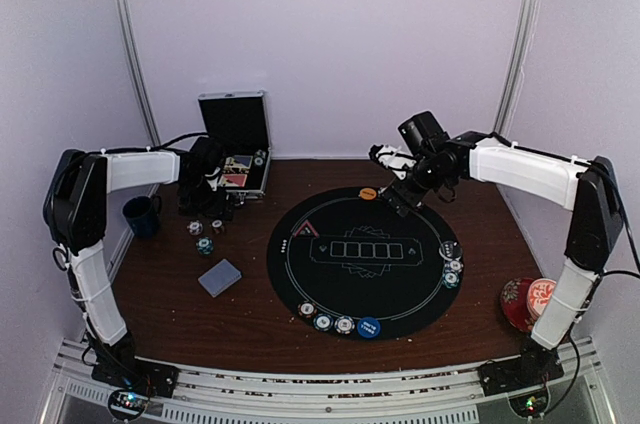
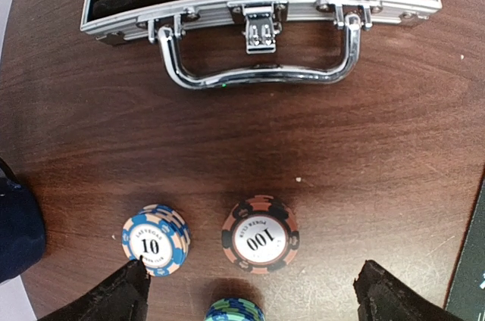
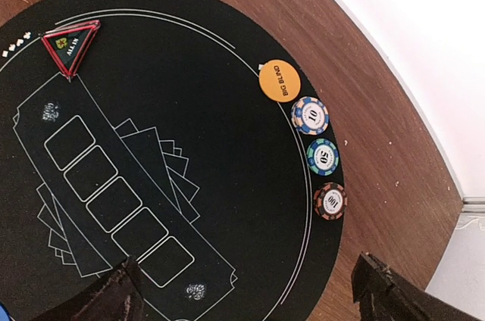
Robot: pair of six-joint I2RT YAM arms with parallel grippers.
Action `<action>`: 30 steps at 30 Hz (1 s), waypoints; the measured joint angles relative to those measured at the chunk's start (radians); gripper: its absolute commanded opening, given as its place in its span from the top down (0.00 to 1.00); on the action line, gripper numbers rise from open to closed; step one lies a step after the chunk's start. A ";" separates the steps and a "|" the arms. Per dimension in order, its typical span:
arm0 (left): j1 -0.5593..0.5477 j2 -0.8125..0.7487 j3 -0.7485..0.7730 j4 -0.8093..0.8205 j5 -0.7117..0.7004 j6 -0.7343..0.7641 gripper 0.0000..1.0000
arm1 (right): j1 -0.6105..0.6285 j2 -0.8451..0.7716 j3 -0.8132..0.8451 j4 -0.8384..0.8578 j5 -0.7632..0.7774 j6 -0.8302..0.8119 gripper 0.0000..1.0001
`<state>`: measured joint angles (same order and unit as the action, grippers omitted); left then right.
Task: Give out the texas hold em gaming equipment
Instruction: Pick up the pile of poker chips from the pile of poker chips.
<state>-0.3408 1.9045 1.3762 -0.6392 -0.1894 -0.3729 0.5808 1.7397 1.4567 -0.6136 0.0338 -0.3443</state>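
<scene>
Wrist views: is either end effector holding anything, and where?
Nothing is held. The left end effector hangs open near the 100 chip; the right end effector is open over the poker mat.

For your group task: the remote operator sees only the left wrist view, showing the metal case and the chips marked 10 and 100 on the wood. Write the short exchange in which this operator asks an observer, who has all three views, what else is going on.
Operator: Has anything been laid out away from my chips?
Observer: Yes. At the far edge of the black mat, the orange Big Blind disc lies in a row with three chips marked 10, 50 and 100.
Operator: Where is the right tool?
Observer: The right tool is above that mat, open, with nothing between its fingers.
</scene>
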 measured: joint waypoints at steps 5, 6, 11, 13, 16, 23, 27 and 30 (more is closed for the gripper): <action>0.016 0.007 0.000 0.018 0.031 0.008 0.07 | 0.009 0.027 -0.011 0.020 0.025 0.000 0.02; 0.019 0.011 0.000 0.020 0.037 0.009 0.08 | 0.009 0.032 -0.011 0.024 0.029 -0.001 0.02; 0.032 0.033 -0.003 0.032 0.063 0.012 0.10 | 0.014 0.034 -0.024 0.044 0.046 -0.006 0.02; 0.034 0.040 -0.004 0.037 0.068 0.015 0.12 | 0.015 0.034 -0.026 0.045 0.050 -0.008 0.02; 0.034 0.051 -0.004 0.040 0.074 0.018 0.16 | 0.016 0.034 -0.026 0.051 0.054 -0.011 0.02; 0.034 0.060 -0.004 0.041 0.075 0.026 0.22 | 0.016 0.034 -0.028 0.058 0.055 -0.014 0.02; 0.034 0.068 -0.004 0.043 0.079 0.028 0.25 | 0.017 0.034 -0.030 0.058 0.058 -0.015 0.02; 0.034 0.082 -0.004 0.044 0.082 0.029 0.26 | 0.018 0.034 -0.031 0.059 0.060 -0.015 0.02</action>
<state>-0.3065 1.9865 1.3724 -0.5949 -0.1070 -0.3435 0.5991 1.7733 1.4258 -0.5545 0.0933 -0.3595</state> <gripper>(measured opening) 0.752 0.981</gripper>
